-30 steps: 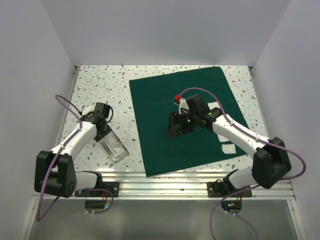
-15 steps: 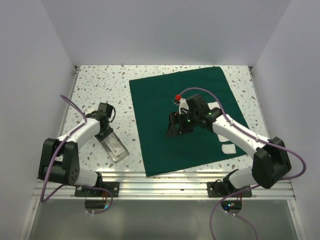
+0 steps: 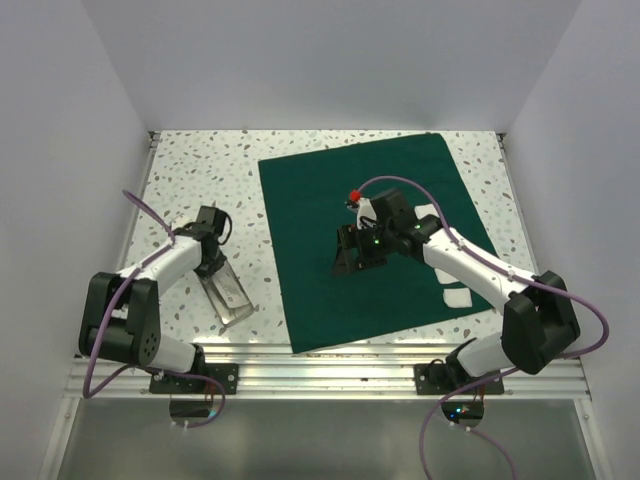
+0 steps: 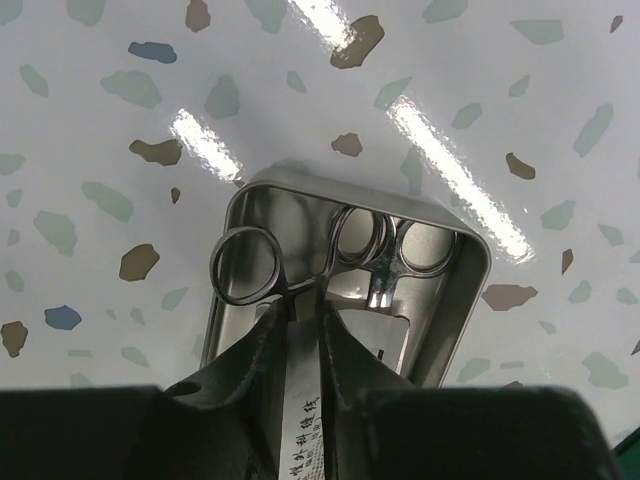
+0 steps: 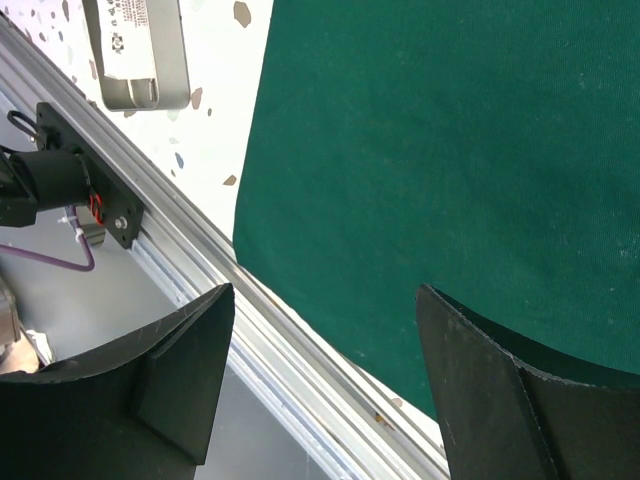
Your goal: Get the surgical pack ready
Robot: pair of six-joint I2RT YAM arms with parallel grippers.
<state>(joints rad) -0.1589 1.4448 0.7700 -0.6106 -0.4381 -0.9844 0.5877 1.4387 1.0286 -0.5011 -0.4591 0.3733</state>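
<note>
Your left claw (image 4: pixel 303 310) is down inside the shallow rectangular steel tray (image 4: pixel 470 255). Its fingers are drawn nearly together at the shanks of the steel ring-handled instruments (image 4: pixel 245 265), with a white printed strip (image 4: pixel 300 420) in the slit, and you cannot tell whether they pinch anything. Your right claw (image 5: pixel 330 370) hangs spread wide and empty over the surgical pack (image 3: pixel 320 200), a dark green matte cloth lying flat across the right half of the speckled white worktop (image 3: pixel 200 170); the tray sits apart from it, by the left edge.
</note>
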